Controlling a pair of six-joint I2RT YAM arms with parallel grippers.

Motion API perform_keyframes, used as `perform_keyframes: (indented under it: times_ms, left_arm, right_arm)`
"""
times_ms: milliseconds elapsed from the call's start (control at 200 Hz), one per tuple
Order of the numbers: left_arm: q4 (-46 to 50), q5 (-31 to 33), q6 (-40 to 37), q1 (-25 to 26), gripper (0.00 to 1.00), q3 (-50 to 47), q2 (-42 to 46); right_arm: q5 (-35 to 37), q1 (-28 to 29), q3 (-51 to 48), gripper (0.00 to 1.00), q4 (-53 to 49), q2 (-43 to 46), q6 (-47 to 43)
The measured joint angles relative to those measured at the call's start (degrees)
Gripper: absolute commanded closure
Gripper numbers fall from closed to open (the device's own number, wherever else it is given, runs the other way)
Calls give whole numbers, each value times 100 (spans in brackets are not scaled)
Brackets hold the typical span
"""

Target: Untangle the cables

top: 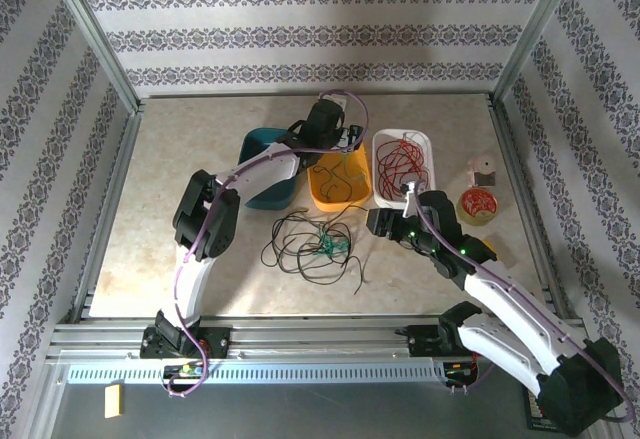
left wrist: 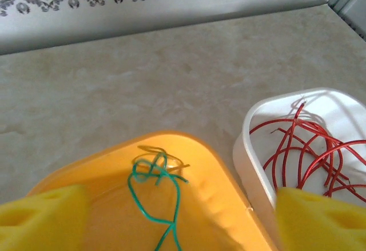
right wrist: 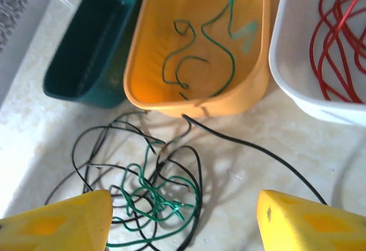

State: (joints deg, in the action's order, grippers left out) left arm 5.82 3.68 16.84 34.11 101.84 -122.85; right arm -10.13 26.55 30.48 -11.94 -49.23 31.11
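Observation:
A loose tangle of black and green cables [top: 312, 244] lies on the table in front of three bins. My right gripper [top: 380, 222] hovers just right of it, open; in the right wrist view the tangle [right wrist: 154, 188] sits between and beyond the yellow fingertips [right wrist: 57, 222], untouched. My left gripper [top: 340, 141] is open over the orange bin [top: 340, 206], with nothing between its fingers. Below it a green cable [left wrist: 150, 170] rests inside the orange bin [left wrist: 171, 139]. Red cables [top: 405, 164] fill the white tray [top: 376, 169].
A teal bin [top: 262, 159] stands left of the orange one. A small round reel of red wire [top: 478, 202] sits right of the white tray. One black cable end [right wrist: 257, 148] trails right across the table from the orange bin's front wall [right wrist: 229, 105].

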Motion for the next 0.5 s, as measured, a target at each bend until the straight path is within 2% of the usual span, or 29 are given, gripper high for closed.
perform_keyframes:
  times_ms: [255, 390, 500]
  left_arm:
    - [284, 407, 24, 0, 1, -1034, 1853]
    - [485, 146, 46, 0, 1, -2046, 3115]
    - [719, -284, 87, 0, 6, -3077, 3696]
  right_arm:
    - [-240, 514, 481, 37, -225, -907, -337]
    - [-466, 951, 1062, 39, -350, -1801, -654]
    - [-586, 1161, 1554, 41, -455, -2553, -857]
